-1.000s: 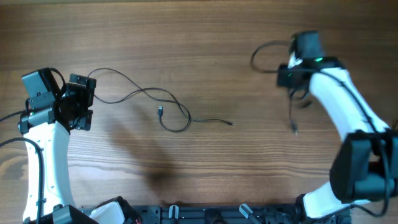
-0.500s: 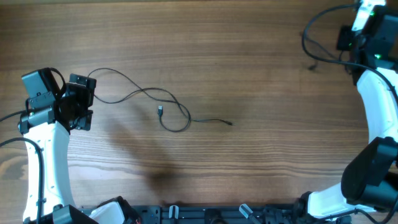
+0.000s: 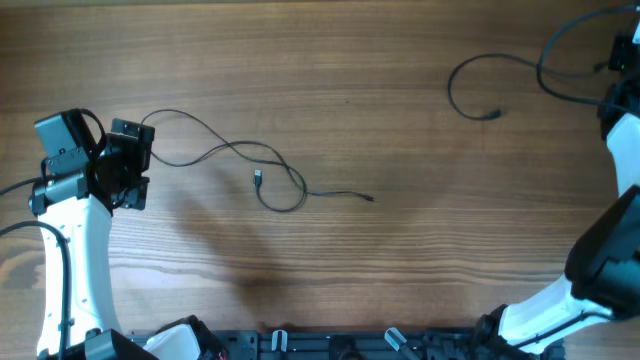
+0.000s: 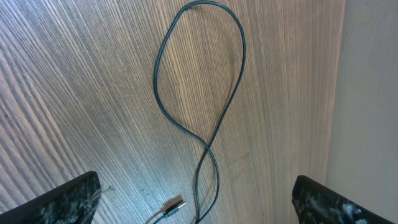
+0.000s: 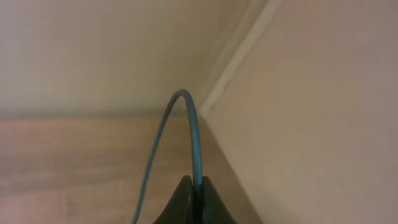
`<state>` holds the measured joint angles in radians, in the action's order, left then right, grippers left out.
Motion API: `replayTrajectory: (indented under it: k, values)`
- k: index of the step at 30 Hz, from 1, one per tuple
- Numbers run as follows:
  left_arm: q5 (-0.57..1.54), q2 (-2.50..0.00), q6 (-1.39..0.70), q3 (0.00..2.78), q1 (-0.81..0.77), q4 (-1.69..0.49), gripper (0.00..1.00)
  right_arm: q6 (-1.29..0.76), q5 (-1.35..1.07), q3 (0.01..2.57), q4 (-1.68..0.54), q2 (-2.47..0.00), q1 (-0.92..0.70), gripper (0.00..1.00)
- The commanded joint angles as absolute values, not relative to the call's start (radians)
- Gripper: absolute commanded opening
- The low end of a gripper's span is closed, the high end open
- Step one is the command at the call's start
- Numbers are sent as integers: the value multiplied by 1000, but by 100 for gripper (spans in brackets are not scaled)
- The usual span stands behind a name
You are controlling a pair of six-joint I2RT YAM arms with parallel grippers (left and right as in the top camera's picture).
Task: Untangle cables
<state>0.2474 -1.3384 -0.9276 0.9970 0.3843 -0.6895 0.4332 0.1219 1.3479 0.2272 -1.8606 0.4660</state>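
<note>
Records right arm (image 3: 622,160) swung from mid-table to the far right edge within the second, dragging right cable (image 3: 468,88) along; finds left side unchanged.

Overhead: notes left cable (image 3: 285,190) lying loose on bare wooden table (image 3: 350,60), a loop just beside left gripper (image 3: 128,165); finds open wood between both cords.

Left wrist: sees jaws spread wide, holding nothing, cable loop beneath, table edge near.

Right wrist: sees right gripper (image 5: 194,190) pinched on right cable, plain wall (image 5: 311,93) behind.
</note>
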Motion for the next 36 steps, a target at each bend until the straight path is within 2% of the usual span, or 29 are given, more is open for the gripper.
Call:
replayTrajectory:
  k: [1, 6, 10, 16, 21, 27, 29, 36]
  values:
    - [237, -1341, -920, 1015, 379, -689, 100, 437, -68, 1355, 141, -1914, 444, 5]
    - [237, -1341, -920, 1015, 379, -689, 100, 364, -239, 1355, 1, -1914, 319, 5]
    - [237, -1341, -920, 1015, 379, -689, 100, 371, -233, 1353, -114, -1924, 160, 5]
    - [237, -1341, -920, 1015, 379, -689, 100, 385, -111, 1330, -172, -1959, 63, 8]
    - [237, -1341, -920, 1015, 379, -689, 100, 381, -113, 1330, -197, -2028, 57, 27]
    - [237, -1341, -920, 1015, 379, -689, 100, 360, -113, 1330, -261, -2076, 57, 88]
    - [237, -1341, -920, 1015, 379, -689, 100, 360, -113, 1330, -263, -2080, 57, 100]
    - [237, -1341, -920, 1015, 379, -689, 100, 364, -113, 1330, -248, -2105, 57, 100]
